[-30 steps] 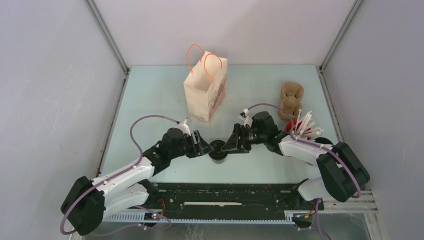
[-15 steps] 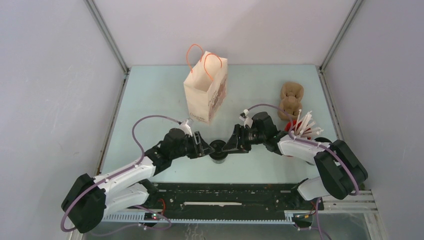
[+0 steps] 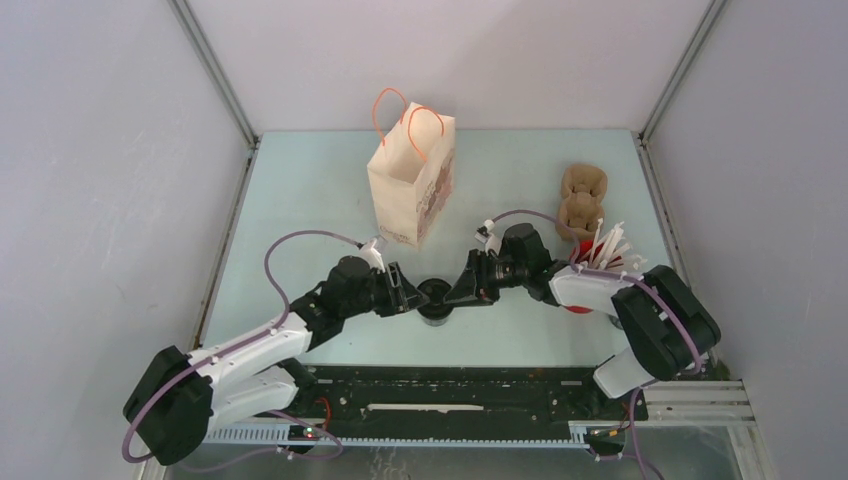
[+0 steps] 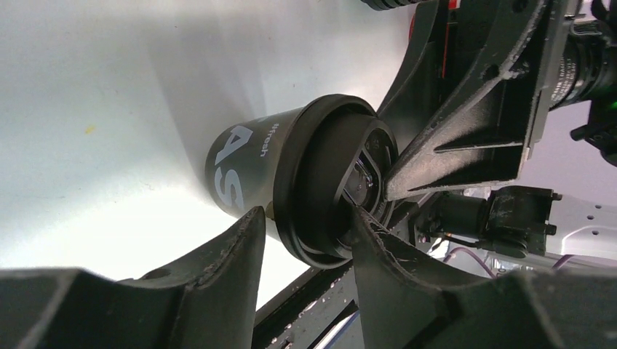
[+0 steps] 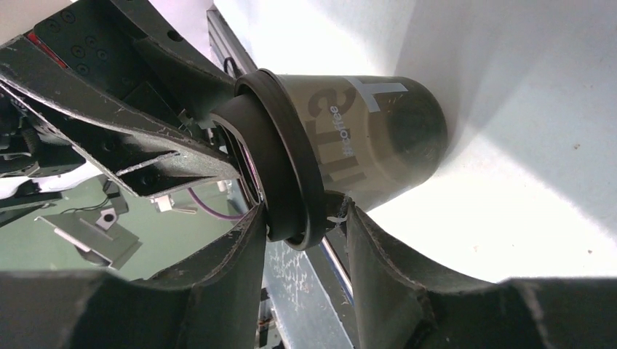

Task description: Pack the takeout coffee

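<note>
We find the takeout coffee (image 3: 436, 297) upright between the left gripper (image 4: 305, 215) and right gripper (image 5: 302, 209), equally near; both jaws straddle its lid (image 4: 324, 185), but whether they are clamped we cannot tell.

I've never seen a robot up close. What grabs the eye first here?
Two arms meet in the middle, the left gripper and the right gripper flanking the lid of one small black takeout coffee cup from opposite sides. Behind it stands an open paper bag with orange handles.
</note>
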### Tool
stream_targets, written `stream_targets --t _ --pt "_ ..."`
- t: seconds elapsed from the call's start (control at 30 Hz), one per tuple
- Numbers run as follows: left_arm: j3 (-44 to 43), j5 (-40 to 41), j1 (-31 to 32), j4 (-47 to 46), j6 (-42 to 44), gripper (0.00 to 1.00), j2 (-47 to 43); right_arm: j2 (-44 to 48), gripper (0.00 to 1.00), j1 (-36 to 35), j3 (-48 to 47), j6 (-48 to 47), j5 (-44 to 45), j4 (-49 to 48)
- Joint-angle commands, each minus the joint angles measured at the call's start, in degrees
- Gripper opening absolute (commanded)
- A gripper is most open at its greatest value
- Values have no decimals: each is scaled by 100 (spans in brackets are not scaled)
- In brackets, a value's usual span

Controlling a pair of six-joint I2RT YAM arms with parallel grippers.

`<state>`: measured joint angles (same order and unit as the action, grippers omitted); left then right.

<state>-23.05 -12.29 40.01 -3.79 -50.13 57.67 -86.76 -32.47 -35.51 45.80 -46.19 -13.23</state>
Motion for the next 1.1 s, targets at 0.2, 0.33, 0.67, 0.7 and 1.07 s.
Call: stream_targets --t 0.2,0.33,0.67,0.7,1.07 --pt "198 125 -89 -188 -276 47 485 -980 37 197 199 206 -298 -686" --pt "687 -68 -109 -790 -663 41 886 -1261 36 197 189 199 -491 -643" --pt "625 758 -91 797 -69 44 184 -470 50 81 -649 -1050 362 1474" --pt "581 740 -97 787 -27 45 191 -471 53 61 -732 -1113 384 1552" --pt "-804 616 -100 1078 586 64 199 -181 69 57 -1303 -1400 549 1992"
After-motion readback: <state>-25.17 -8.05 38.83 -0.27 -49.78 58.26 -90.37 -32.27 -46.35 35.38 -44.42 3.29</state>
